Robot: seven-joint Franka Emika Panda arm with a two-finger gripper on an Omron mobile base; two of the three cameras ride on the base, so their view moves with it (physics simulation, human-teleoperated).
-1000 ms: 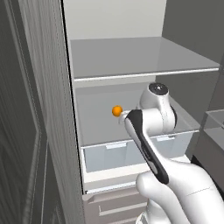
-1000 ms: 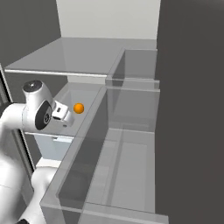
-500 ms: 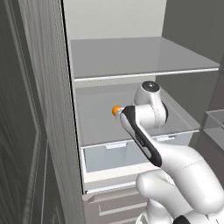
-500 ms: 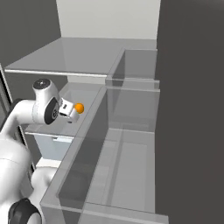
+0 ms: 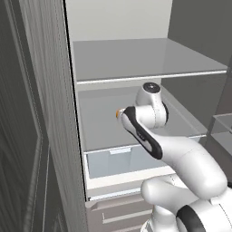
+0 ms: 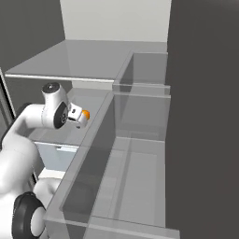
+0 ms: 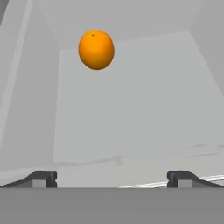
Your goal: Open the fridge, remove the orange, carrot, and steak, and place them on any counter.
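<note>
Facing orange (image 7: 96,49) (fridge (image 5: 136,59) shelf) — jaws spread | nothing held

Orange (image 7: 96,49) on a shelf (image 5: 104,129) inside the fridge (image 5: 122,20), just ahead of the hand (image 7: 112,178).

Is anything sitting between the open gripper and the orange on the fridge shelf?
Nothing visible does. In the hand view the gripper is open, and the orange sits ahead of it and a bit off to one side, with bare shelf in between.
</note>
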